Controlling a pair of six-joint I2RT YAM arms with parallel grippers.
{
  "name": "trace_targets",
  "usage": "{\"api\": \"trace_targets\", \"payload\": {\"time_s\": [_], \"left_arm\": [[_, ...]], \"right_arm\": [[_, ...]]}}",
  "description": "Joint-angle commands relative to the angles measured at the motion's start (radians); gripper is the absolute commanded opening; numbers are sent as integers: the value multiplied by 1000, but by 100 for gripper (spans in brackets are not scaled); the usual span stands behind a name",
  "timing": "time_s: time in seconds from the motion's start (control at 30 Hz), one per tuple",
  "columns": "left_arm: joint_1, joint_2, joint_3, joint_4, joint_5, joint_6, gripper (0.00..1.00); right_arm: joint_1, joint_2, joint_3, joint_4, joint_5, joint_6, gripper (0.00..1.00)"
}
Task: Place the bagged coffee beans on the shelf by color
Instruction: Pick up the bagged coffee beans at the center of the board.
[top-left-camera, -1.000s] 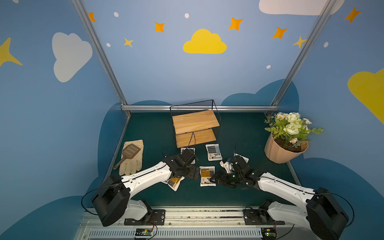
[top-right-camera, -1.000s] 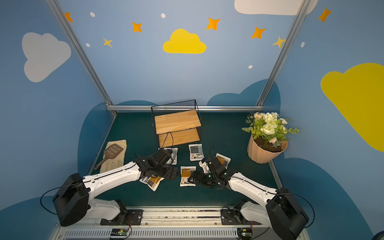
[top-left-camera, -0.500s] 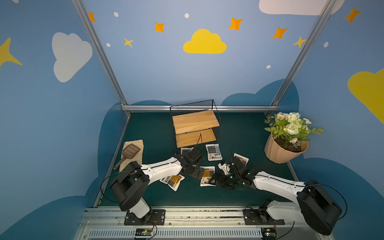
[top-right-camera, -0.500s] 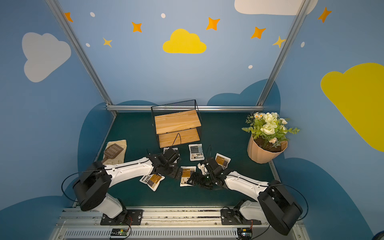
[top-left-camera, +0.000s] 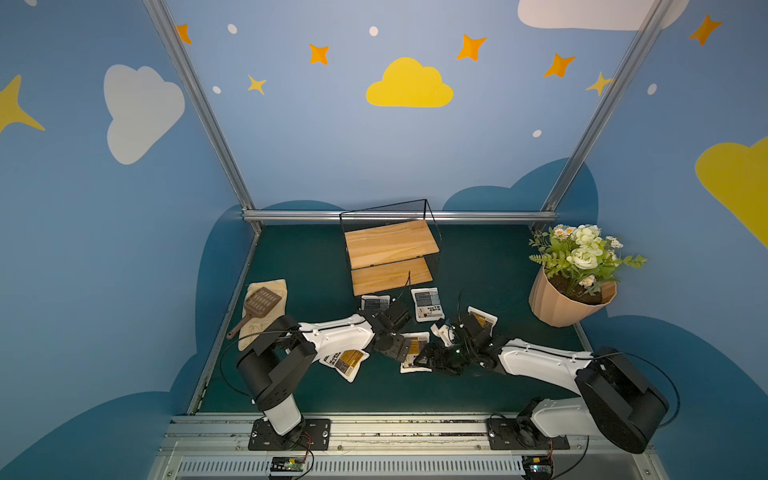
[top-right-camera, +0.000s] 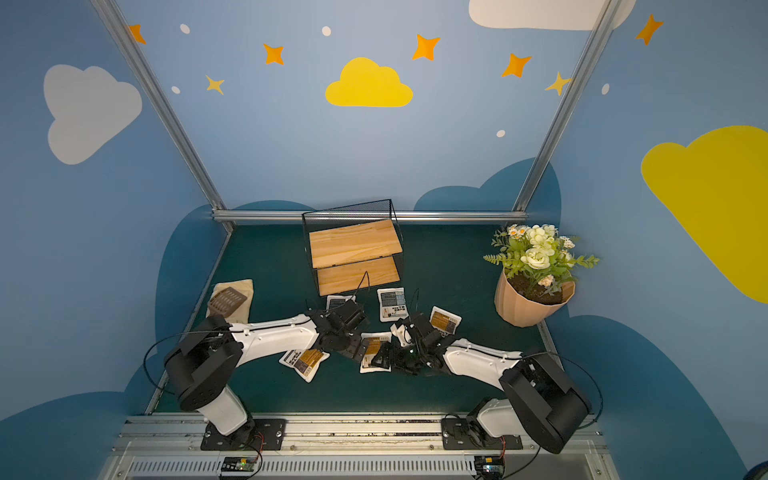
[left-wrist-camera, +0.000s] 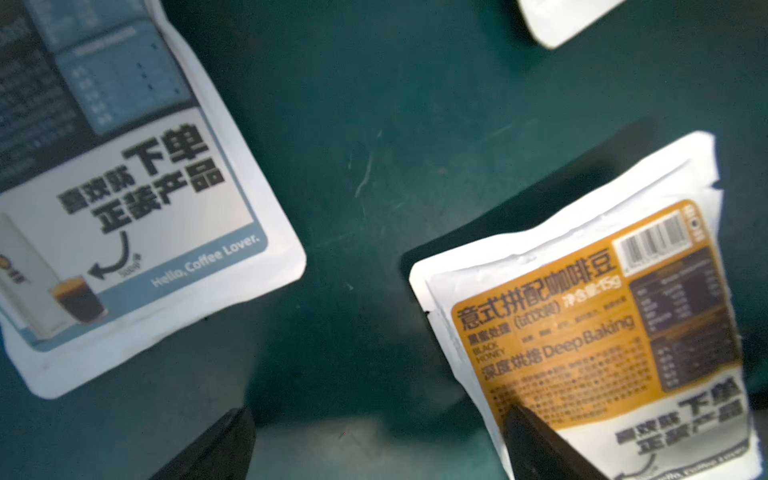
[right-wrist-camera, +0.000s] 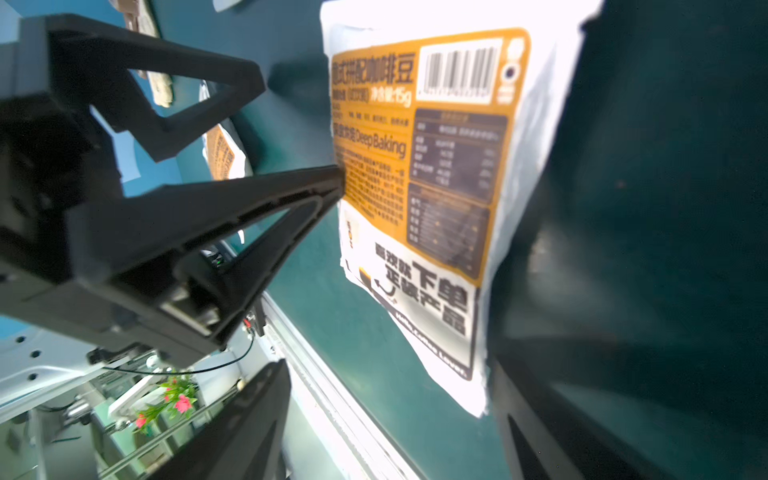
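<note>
The shelf (top-left-camera: 390, 253) stands at the back middle with both wooden boards bare. Five bagged coffee beans lie on the green mat before it. Two are grey-blue (top-left-camera: 427, 304) (top-left-camera: 374, 301); three are orange (top-left-camera: 482, 320) (top-left-camera: 347, 361) (top-left-camera: 415, 345). Both grippers meet at the middle orange bag (right-wrist-camera: 436, 187). My left gripper (left-wrist-camera: 378, 436) is open, one fingertip (left-wrist-camera: 536, 440) resting on that bag's orange panel (left-wrist-camera: 582, 332). My right gripper (right-wrist-camera: 390, 415) is open, low by the bag's end, whose white corner lies against one finger (right-wrist-camera: 532, 415).
A tan flowerpot (top-left-camera: 569, 303) with white flowers stands at the right. A cream glove (top-left-camera: 270, 291) with a brown scoop (top-left-camera: 262, 303) on it lies at the left. Metal rails (top-left-camera: 399, 216) bound the mat at the back and front.
My left gripper has swung right and toward the front, from the grey-blue bag onto the middle orange bag. My right gripper has edged closer to that bag, its jaws narrowing a little.
</note>
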Motion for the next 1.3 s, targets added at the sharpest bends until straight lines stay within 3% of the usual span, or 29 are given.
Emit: {"api": "trace_targets", "payload": {"time_s": [0.0, 0.13, 0.47, 0.83, 1.03, 1.27], "left_arm": [[-10, 15, -13, -12, -20, -6, 100], [-19, 18, -29, -5, -20, -20, 100], [-29, -20, -57, -8, -30, -43, 100], [-27, -130, -5, -116, -106, -80, 100], [4, -221, 28, -163, -151, -106, 100], [111, -361, 60, -186, -151, -107, 100]], "right_arm": [[-6, 36, -12, 7, 22, -11, 74], [-14, 49, -14, 24, 11, -12, 62], [-31, 34, -18, 30, -19, -25, 18], [-55, -40, -15, -27, -43, -45, 0], [-66, -108, 7, -107, -63, -59, 0], [-70, -213, 86, -237, -66, -79, 0]]}}
